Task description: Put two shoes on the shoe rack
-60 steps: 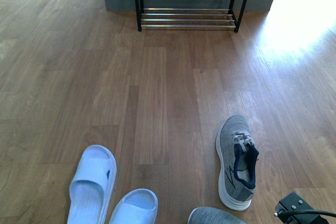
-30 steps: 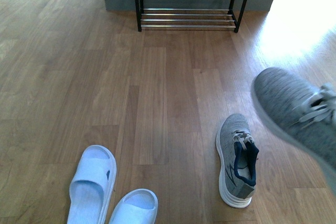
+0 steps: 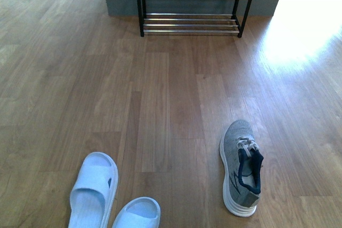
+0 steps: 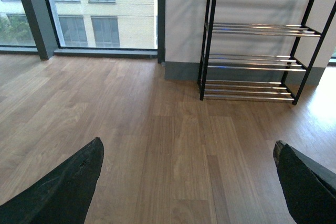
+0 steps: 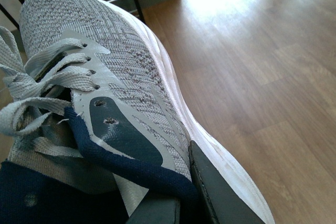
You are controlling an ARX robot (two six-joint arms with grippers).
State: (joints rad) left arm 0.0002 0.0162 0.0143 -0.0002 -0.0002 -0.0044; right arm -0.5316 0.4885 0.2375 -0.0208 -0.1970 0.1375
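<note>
While the left gripper (image 4: 188, 145) is held spread and empty, one shoe (image 3: 240, 166) is seen on the floor (image 3: 160, 105), well apart from the shoe rack (image 3: 189, 4); the other shoe (image 5: 126, 72) is clamped at its collar by the right gripper (image 5: 184, 195) (likely for carrying there).

The floor (image 3: 165, 89) is lying open up to the shoe rack (image 3: 189, 25); only a grey sneaker (image 3: 240, 166) and two blue slippers (image 3: 93, 193) are sitting nearby, a wide lane between them.
</note>
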